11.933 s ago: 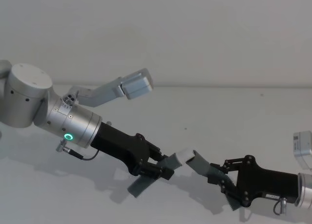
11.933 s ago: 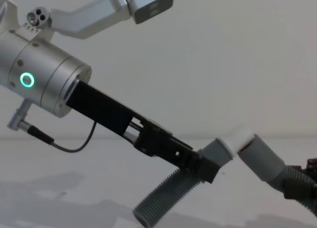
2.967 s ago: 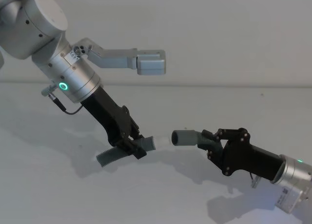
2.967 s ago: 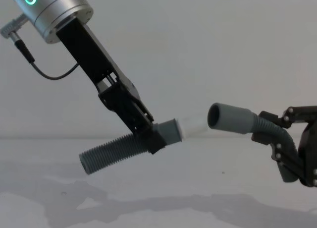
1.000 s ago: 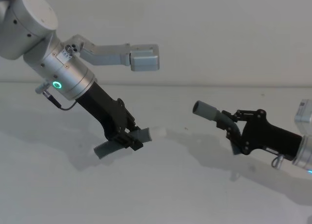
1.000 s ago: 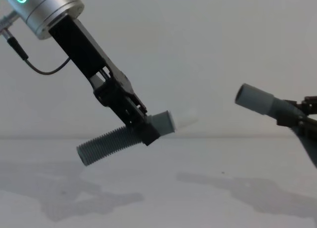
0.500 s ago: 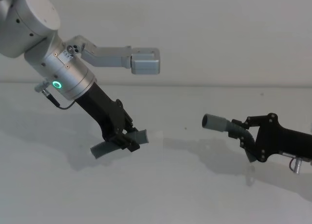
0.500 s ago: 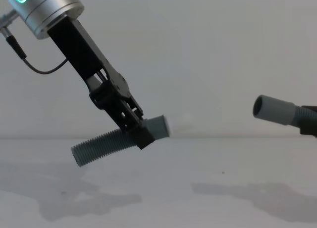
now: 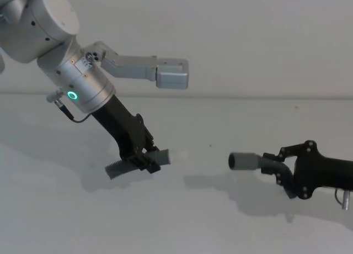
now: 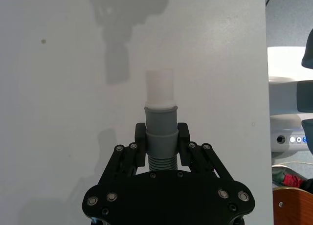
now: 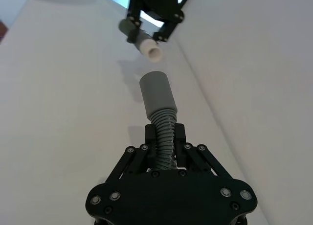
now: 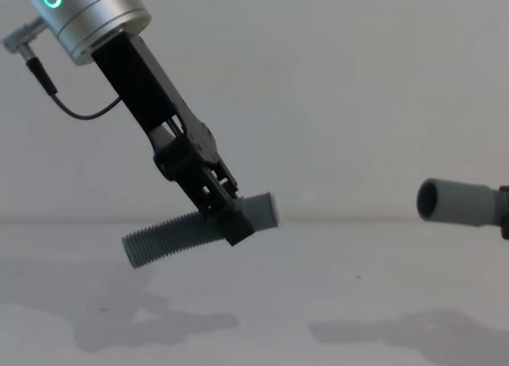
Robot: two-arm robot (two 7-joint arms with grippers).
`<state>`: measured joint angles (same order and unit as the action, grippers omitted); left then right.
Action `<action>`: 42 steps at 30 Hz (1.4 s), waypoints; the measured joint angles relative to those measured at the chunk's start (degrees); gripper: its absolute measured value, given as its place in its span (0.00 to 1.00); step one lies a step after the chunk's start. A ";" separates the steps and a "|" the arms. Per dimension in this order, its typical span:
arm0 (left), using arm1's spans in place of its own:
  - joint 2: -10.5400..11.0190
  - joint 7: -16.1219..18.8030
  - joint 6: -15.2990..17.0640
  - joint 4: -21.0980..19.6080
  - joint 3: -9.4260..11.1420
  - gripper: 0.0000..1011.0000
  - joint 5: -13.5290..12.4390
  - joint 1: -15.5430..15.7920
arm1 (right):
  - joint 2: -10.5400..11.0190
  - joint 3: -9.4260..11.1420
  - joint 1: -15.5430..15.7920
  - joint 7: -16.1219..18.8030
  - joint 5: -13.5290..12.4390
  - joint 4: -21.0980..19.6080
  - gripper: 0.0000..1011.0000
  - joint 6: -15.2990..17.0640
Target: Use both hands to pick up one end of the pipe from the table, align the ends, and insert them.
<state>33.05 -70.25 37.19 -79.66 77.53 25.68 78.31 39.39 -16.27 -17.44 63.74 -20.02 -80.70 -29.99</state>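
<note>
Both pipe pieces are held in the air above the white table (image 9: 187,221). My left gripper (image 9: 144,157) is shut on the grey cuff (image 10: 161,127) of one ribbed piece (image 12: 169,239), whose white tip (image 10: 160,85) points toward the right arm. My right gripper (image 9: 280,167) is shut on the ribbed neck of the other piece, just behind its open socket cuff (image 9: 241,160). The socket (image 12: 455,201) lies about level and faces the white tip across a wide gap. In the right wrist view the socket cuff (image 11: 156,93) points at the far white tip (image 11: 153,51).
A grey camera bracket (image 9: 165,72) sticks out from the left wrist above the pipe. In the left wrist view the table's edge runs along one side, with white equipment (image 10: 289,100) beyond it.
The ends were nearly touching three seconds ago, then drew apart. In the last half second my right gripper lowered and levelled its socket; the left gripper shifted slightly down and toward the middle.
</note>
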 joint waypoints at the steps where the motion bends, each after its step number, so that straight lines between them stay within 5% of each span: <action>1: -0.29 -0.10 -0.08 0.18 0.11 0.35 -0.13 0.09 | 0.30 -0.16 0.14 0.28 -0.04 -0.38 0.19 -0.04; 18: -2.09 -0.67 -0.56 0.51 0.89 0.35 -0.44 0.44 | 2.88 -1.85 1.17 1.08 -1.14 -5.15 0.19 5.89; 28: -2.56 -0.74 -0.55 0.12 1.28 0.35 0.09 0.44 | 3.85 -2.69 1.55 -1.17 -0.83 -7.75 0.19 11.10; 42: -3.11 -0.78 -0.55 0.03 1.82 0.35 0.84 0.65 | 3.99 -3.98 1.73 -4.22 1.23 -8.88 0.19 14.10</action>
<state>29.94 -71.03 36.64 -79.63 79.35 26.51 78.96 43.38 -20.24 -15.71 59.52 -18.79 -89.58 -15.89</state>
